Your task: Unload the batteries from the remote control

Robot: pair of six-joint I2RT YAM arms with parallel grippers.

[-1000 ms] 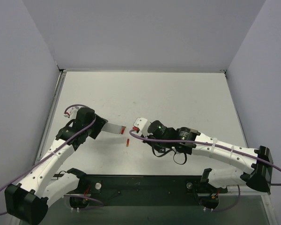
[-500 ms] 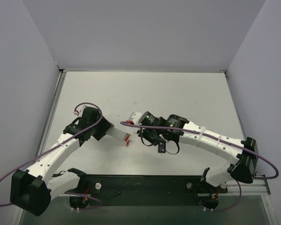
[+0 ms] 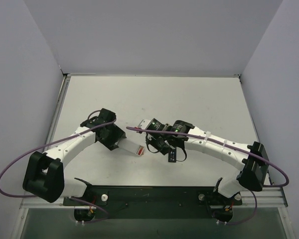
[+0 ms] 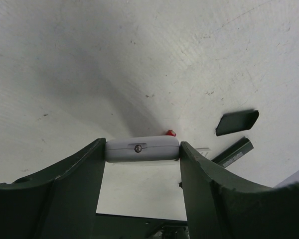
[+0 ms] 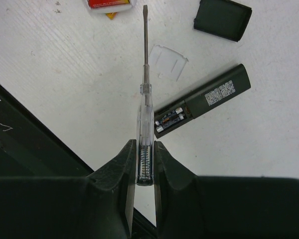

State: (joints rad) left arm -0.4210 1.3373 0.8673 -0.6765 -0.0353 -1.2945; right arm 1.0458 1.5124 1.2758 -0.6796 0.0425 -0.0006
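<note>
The black remote control [image 5: 205, 99] lies face down on the table with its compartment open, and two batteries [image 5: 170, 118] sit side by side in it. My right gripper [image 5: 145, 149] is shut on the clear handle of a thin screwdriver [image 5: 145, 59]; the remote lies just right of the shaft. The tip points past it toward a white flat strip [image 5: 109, 4]. My left gripper [image 4: 142, 149] is shut on that strip's end [image 4: 142, 148]. In the top view the right gripper [image 3: 152, 133] and left gripper [image 3: 120, 142] nearly meet, and the arm hides most of the remote.
A small black cover piece [image 5: 223, 18] lies beyond the remote, also seen as a dark flap [image 4: 236, 122]. A clear flat tab [image 5: 168, 60] rests beside the screwdriver shaft. A tiny red piece [image 4: 171, 133] shows just past the strip. The black base rail [image 3: 154, 196] runs along the near edge.
My left gripper has swung right and nearer with the white strip. The right gripper has stayed nearly in place with the screwdriver. The small red piece on the table is now by the strip's end.
</note>
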